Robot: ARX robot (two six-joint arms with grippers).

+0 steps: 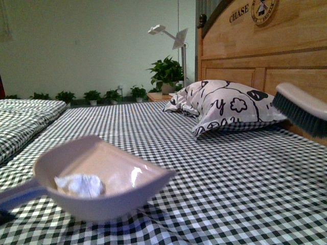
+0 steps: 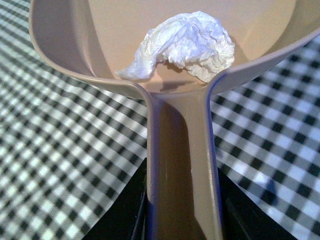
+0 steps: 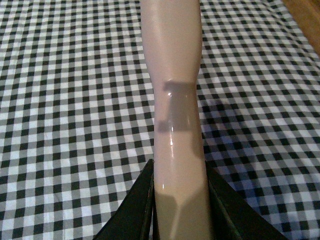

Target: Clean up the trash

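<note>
Surface: checkered bedsheet (image 1: 240, 178)
Left gripper (image 2: 182, 210): clamps dustpan (image 1: 102, 178) handle; trash (image 1: 79, 185) inside
Right gripper (image 3: 180, 200): grasps brush (image 1: 301, 108), held aloft

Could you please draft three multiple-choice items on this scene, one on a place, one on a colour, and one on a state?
1. Where does the paper wad lie?
A. on the pillow
B. in the dustpan
C. on the bedsheet

2. What colours is the bedsheet?
A. black and white checks
B. plain blue
C. red stripes

3. What is the left gripper doing?
A. hanging open
B. gripping the pillow
C. clamping the dustpan's handle

Key: 1 B, the wad rests inside the scoop. 2 A, checks show in every view. 3 C, the fingers flank the handle in the left wrist view.
</note>
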